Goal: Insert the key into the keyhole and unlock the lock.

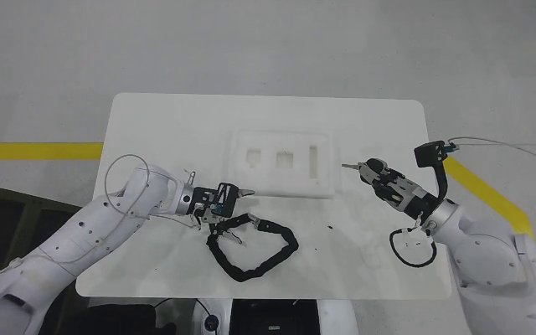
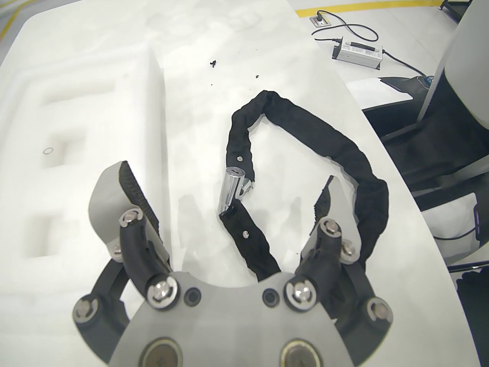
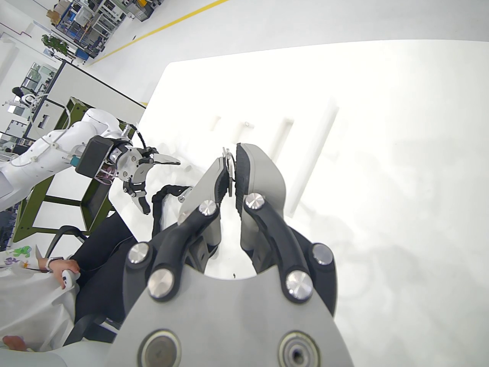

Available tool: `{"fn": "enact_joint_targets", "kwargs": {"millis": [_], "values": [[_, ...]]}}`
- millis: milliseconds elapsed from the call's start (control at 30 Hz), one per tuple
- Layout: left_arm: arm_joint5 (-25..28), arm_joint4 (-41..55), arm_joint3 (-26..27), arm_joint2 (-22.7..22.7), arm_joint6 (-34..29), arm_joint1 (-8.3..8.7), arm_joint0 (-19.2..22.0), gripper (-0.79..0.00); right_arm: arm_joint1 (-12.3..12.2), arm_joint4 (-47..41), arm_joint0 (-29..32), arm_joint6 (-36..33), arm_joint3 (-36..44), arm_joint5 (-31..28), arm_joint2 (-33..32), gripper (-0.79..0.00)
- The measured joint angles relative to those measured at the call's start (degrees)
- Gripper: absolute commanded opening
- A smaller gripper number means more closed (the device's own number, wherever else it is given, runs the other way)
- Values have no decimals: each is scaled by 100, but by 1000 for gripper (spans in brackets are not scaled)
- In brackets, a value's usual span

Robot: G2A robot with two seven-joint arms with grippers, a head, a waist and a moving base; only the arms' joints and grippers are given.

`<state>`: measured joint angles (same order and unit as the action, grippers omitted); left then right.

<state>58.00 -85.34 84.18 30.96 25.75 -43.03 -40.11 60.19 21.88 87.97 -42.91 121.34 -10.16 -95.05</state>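
readable text: none | power brick (image 2: pixel 357 53) on floor: label too small to read

**Q:** Lock, cond.?
**A:** Chain lock (image 1: pixel 289 243), black fabric sleeve, chrome cylinder (image 2: pixel 230 189) at the join. Loop closed, flat on tabletop (image 1: pixel 377 260), nr robot-side edge. Cylinder lies on its side, keyhole face visible.

**Q:** Key, posn.?
**A:** Small metal key (image 3: pixel 228 171), off the tabletop, pinched edge-on in right gripper (image 3: pixel 231 156) jaws, tip sticking out. Well apart from lock, not in keyhole.
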Motion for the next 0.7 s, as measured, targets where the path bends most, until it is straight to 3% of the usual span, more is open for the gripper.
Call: {"fn": "enact_joint_targets", "kwargs": {"millis": [333,433,700], "values": [[-13,-2,-3,10,-19,0,-10,0,0,0,0,0,0,0,0,-785],[-25,-124,48,54,-301,16,-49,0,0,0,0,0,0,0,0,-785],[0,-462,186,-237,-492,79,3,0,0,0,0,0,0,0,0,-785]]}}
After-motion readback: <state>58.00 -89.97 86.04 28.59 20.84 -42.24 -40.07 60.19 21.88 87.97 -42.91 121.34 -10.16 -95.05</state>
